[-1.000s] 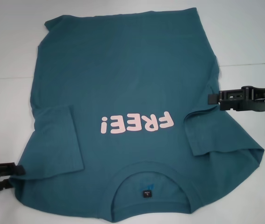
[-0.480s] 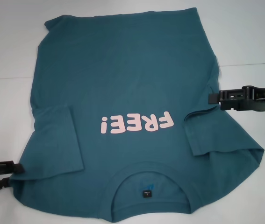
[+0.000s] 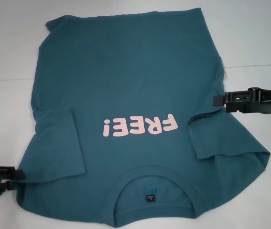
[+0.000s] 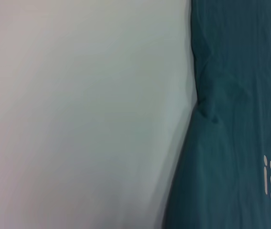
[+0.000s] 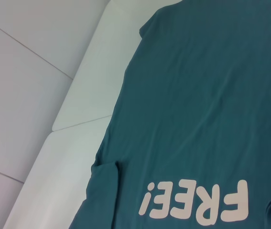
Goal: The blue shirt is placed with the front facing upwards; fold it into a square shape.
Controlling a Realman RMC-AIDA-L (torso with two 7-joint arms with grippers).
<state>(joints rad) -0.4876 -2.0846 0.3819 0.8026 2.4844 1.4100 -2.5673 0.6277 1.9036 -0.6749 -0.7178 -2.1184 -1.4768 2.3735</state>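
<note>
Teal-blue cotton, the blue shirt lay front up on the white tabletop, collar toward the robot. Both short sleeves were already folded in over the body; by my judgement the side and lengthwise folds toward a square remained. The left claw sat at the near shoulder edge, the right claw at the opposite side seam; I cannot tell whether either was gripping cloth. Nothing else lay around to obstruct.
</note>
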